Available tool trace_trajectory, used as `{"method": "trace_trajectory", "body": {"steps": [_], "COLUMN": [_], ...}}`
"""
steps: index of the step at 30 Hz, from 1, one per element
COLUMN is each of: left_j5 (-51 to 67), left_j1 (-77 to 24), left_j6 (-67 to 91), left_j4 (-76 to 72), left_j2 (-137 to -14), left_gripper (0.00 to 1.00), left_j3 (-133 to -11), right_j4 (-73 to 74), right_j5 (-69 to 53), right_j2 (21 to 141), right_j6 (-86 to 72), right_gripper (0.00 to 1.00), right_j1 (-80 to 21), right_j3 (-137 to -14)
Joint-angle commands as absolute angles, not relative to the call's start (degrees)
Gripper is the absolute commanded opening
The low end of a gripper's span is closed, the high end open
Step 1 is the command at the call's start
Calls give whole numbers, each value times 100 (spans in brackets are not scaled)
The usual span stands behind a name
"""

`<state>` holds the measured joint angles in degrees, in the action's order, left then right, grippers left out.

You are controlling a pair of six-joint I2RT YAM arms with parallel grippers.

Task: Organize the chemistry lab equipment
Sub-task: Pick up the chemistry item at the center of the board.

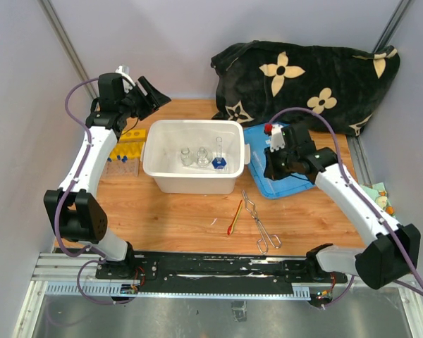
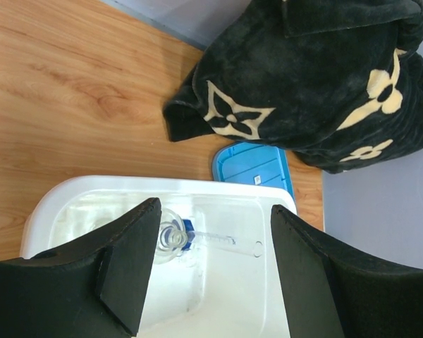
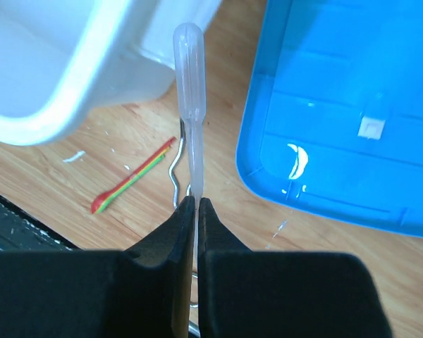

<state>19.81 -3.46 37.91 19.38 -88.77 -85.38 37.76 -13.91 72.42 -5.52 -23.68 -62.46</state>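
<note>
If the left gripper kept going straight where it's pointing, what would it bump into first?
Probably the black cushion with the cream flowers, at the back; the open left gripper aims over the white tub towards it. Depth is hard to judge.

Pretty plain setup: a wood-grain table (image 1: 176, 218) boxed in by pale grey walls (image 1: 197, 42) behind it and on both sides. A thin metal strut (image 1: 65, 42) slants up at each back corner. A black rail (image 1: 218, 266) runs along the table's near edge, with a dull grey metal sheet (image 1: 197, 317) below that. The light's soft and even, and shadows on the table are faint.
</note>
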Motion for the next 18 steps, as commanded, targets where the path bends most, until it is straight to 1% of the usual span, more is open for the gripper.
{"method": "trace_trajectory", "body": {"steps": [1, 7, 12, 15, 18], "left_j5": [2145, 2123, 2041, 2027, 1978], "left_j1": [-316, -321, -321, -316, -316], "left_j6": [3823, 3823, 3841, 3849, 3837], "left_j4": [1765, 1815, 1820, 1820, 1833], "left_j2": [-8919, -8906, -8830, -8824, -8807], "left_gripper": [68, 68, 68, 68, 68], "left_j3": [-8627, -8688, -8662, -8667, -8675], "right_j4": [4121, 3925, 3753, 3787, 4102], "right_j5": [-1258, -976, -1342, -1691, -1976], "right_j2": [7036, 7247, 7856, 8459, 9140], "right_j6": [-332, 99, 445, 741, 1070], "right_gripper": [3, 3, 3, 4, 4], "right_j1": [-2320, -2343, -2514, -2894, -3562], "right_j3": [-6880, -8015, -9048, -9734, -10439]}}
